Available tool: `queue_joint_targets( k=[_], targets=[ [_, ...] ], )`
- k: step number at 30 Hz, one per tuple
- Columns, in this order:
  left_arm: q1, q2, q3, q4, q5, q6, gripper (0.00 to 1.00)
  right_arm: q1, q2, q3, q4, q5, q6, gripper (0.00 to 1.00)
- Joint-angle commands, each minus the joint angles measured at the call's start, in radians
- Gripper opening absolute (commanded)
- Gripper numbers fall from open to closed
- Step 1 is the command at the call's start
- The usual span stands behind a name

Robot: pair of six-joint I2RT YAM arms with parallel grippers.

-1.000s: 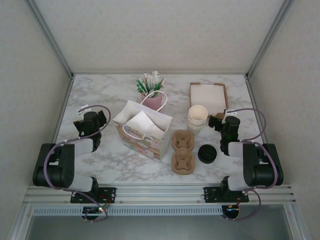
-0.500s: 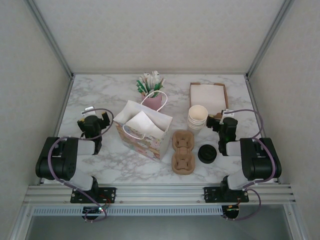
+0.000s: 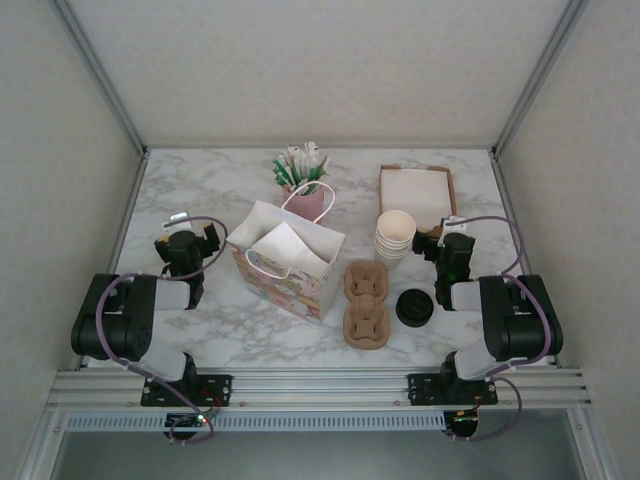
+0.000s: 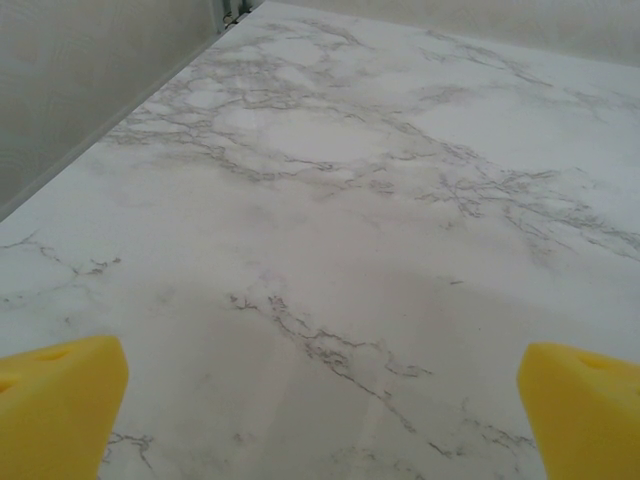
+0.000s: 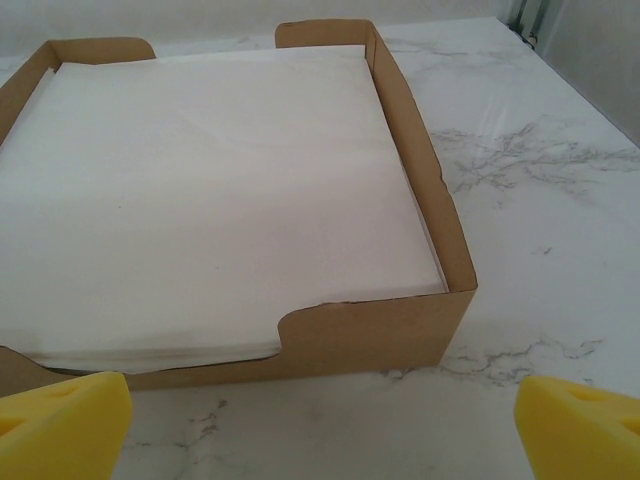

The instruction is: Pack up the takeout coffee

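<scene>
Pincers wide apart, empty: left pincer (image 4: 320, 405) above table (image 4: 330, 200), right pincer (image 5: 320, 425) facing napkin box (image 5: 360, 335).

Lab test cell: aluminium-framed enclosure (image 3: 98, 72), marble tabletop (image 3: 200, 190).

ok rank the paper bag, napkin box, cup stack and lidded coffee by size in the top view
1. paper bag
2. napkin box
3. cup stack
4. lidded coffee

The top camera looks down from behind over the whole white marble worktop (image 3: 200, 190). Wrist cameras skim it closely, facing away; the right shares the upper-right brown cardboard napkin tray (image 5: 440, 300).
</scene>
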Motion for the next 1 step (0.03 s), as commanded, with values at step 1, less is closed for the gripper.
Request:
queue_joint_targets(
  k=[1],
  targets=[
    [-0.007, 0.004, -0.001, 0.035, 0.011, 0.009, 1.0, 0.007, 0.016, 0.017, 0.012, 0.017, -0.017, 0.99]
  ],
)
